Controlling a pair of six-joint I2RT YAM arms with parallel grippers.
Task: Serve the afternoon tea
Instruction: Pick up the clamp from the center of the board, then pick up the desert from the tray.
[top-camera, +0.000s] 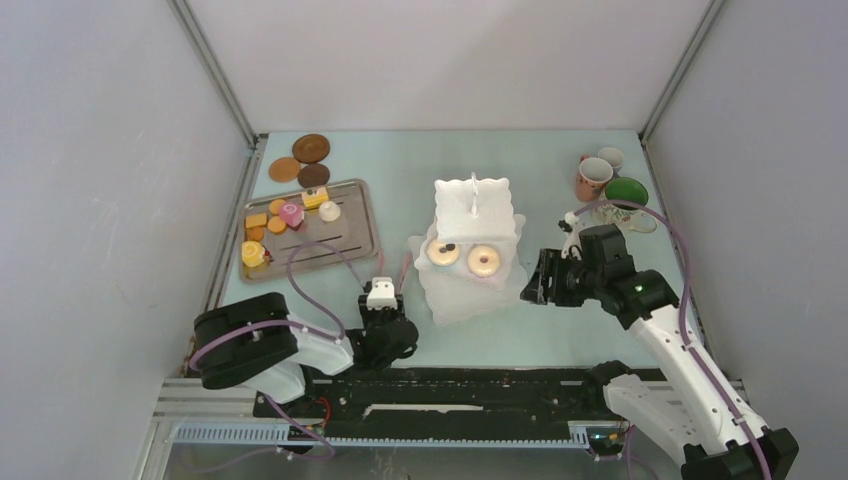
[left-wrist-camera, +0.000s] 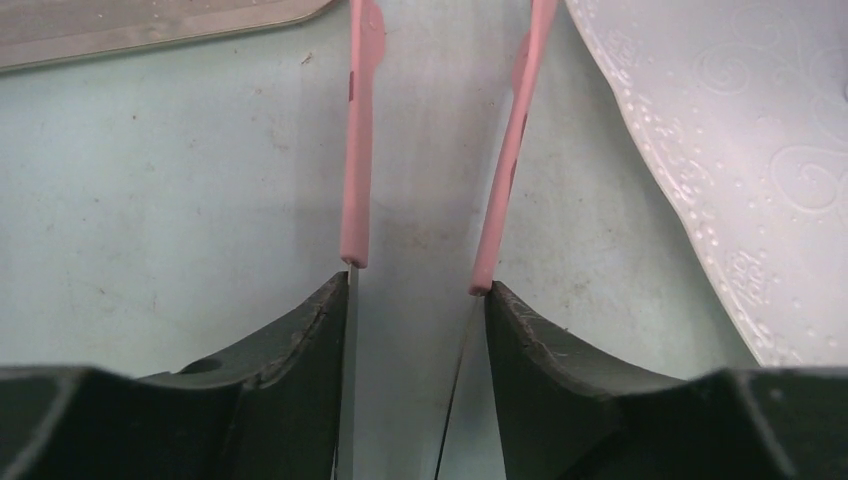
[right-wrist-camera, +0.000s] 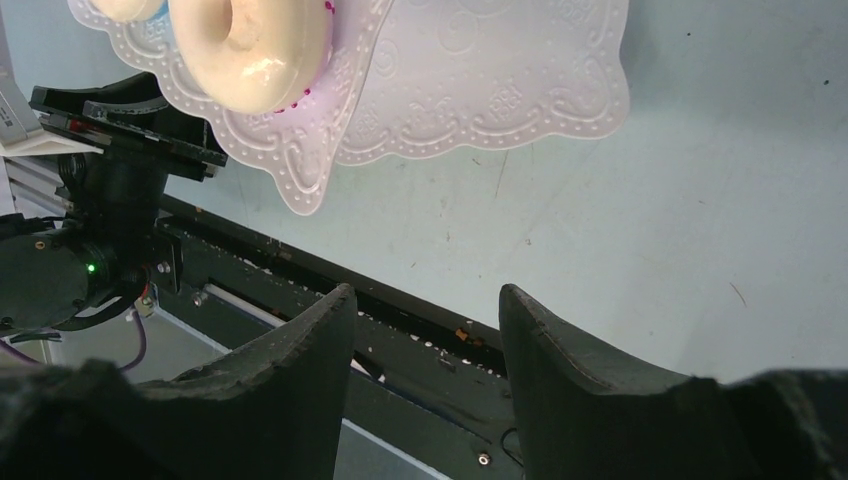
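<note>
The white three-tier stand (top-camera: 466, 300) stands in the middle of the tabletop (top-camera: 560, 340), with two small donuts (top-camera: 443, 253) side by side on its middle tier. Just left of the stand's near corner, the left fingers (left-wrist-camera: 318, 325) are narrowed onto the pink tongs (left-wrist-camera: 357, 150). One finger presses each arm from outside, and the tongs point away towards the far wall. The right fingers (right-wrist-camera: 322, 340) hover near the stand's right side, partly open, with nothing between them. Left of the stand lies the grey metal tray (top-camera: 335, 250), which holds the orange biscuits (top-camera: 277, 225) and yellow cakes (top-camera: 253, 253). Three brown coasters (top-camera: 311, 148) lie beyond the tray, at the far left from the stand. The pink mug (top-camera: 593, 178), small pale mug (top-camera: 610, 158) and green-inside mug (top-camera: 627, 195) cluster at the stand's far right.
</note>
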